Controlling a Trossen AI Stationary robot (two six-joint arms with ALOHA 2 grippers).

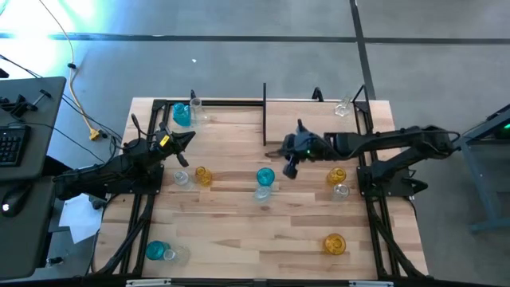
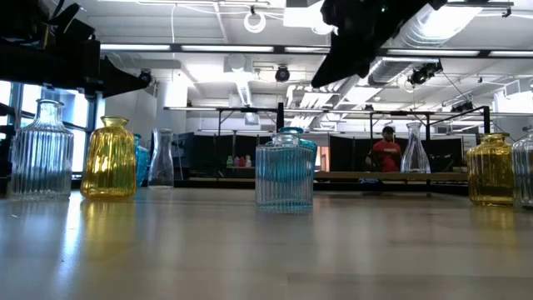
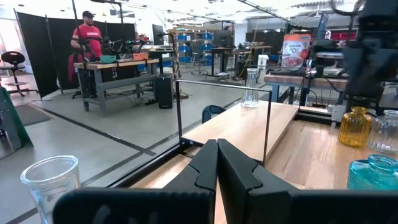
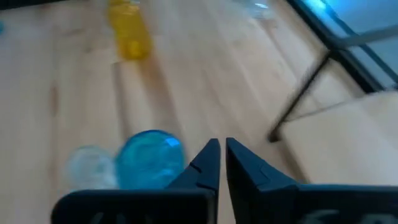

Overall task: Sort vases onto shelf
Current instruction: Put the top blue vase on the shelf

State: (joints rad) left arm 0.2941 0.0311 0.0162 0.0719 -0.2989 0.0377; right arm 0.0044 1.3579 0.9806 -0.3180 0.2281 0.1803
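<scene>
readable text: none
poster (image 3: 296, 48), room behind, left wrist view: print too small to read
vases, shelf, tabletop: no labels

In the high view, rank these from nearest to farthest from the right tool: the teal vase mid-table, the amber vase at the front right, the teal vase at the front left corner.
1. Teal vase mid-table, just left of the right tool.
2. Amber vase at the front right, nearer the front edge.
3. Teal vase at the front left corner, across the table.

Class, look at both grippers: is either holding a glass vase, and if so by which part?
Nothing is held. The left gripper and the right gripper are both shut on nothing, above the wooden table.
</scene>
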